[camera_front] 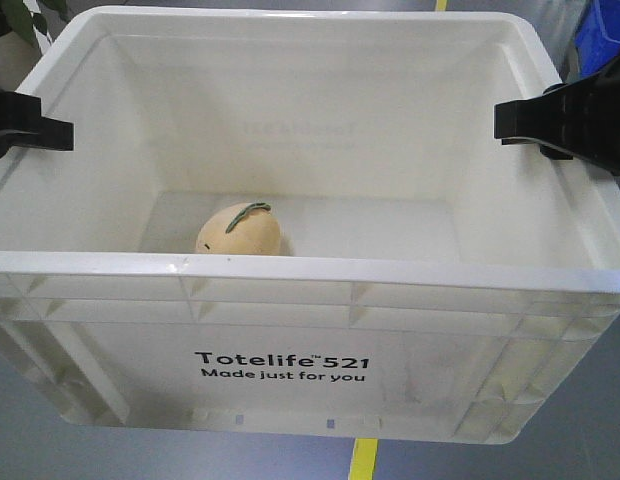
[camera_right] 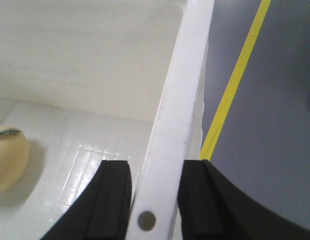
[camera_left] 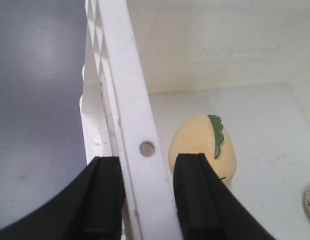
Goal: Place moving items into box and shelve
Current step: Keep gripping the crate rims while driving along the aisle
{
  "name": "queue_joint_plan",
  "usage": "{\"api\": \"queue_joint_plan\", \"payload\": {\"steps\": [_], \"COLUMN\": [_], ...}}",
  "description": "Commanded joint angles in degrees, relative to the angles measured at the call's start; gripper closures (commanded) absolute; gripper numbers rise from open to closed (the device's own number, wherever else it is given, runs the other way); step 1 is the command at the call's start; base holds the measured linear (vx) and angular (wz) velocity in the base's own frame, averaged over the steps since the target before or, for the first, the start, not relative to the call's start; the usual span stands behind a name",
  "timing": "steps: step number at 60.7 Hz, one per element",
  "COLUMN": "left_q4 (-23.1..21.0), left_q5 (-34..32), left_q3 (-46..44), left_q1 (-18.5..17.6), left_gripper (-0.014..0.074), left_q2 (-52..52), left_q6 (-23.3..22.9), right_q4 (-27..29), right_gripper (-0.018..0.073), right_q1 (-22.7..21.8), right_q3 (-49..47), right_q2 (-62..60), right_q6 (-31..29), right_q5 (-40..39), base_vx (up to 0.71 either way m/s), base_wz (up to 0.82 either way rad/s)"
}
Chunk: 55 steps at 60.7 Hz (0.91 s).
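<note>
Fingers [camera_left: 102, 200] of the left gripper [camera_left: 147, 200]: closed down on the box [camera_left: 126, 90] wall, one black pad outside, one inside, rim pinched tight between. Same story at the right gripper [camera_right: 155, 200], fingers [camera_right: 112, 200] straddling the opposite rim, narrowed right onto the white plastic, nothing else held. And the mango-shaped item [camera_left: 197, 142]: lying on the box floor just beyond the left inner finger, green stem strip up, well apart from the right inner finger. Outside the right outer finger, yellow floor line [camera_right: 235, 85] on grey.
</note>
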Motion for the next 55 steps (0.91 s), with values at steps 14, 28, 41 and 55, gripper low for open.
{"api": "queue_joint_plan", "payload": {"steps": [14,28,41,55], "left_q4": [-8.96,-8.96,-8.91,-8.91], "left_q5": [-5.09,-5.04,-5.04,-5.08], "left_q3": [-3.11,-3.11,-3.11,-3.11], "left_q1": [-0.92,-0.92,-0.92,-0.92], "left_gripper": [0.0604,0.0603,0.0603,0.0603], "left_q2": [-2.45,-2.45,-2.40,-2.34], "left_q6": [1.25,1.25,1.25,1.25], "right_q4": [-1.27,-1.27,-1.40,-1.27], "right_gripper": [0.0565,0.0565,0.0565,0.0565], "right_q1": [0.03,0.03,0.03,0.03], "right_q3": [-2.39,-2.39,-2.39,-2.39], "right_q2": [-1.13,-1.13,-1.13,-1.13], "right_q6": [0.79,0.79,0.79,0.79], "right_q5": [-7.85,-7.95,-7.90,-7.96], "base_vx": [0.51,0.52,0.53,0.54], "base_wz": [0.06,-0.04,-0.08,-0.11]}}
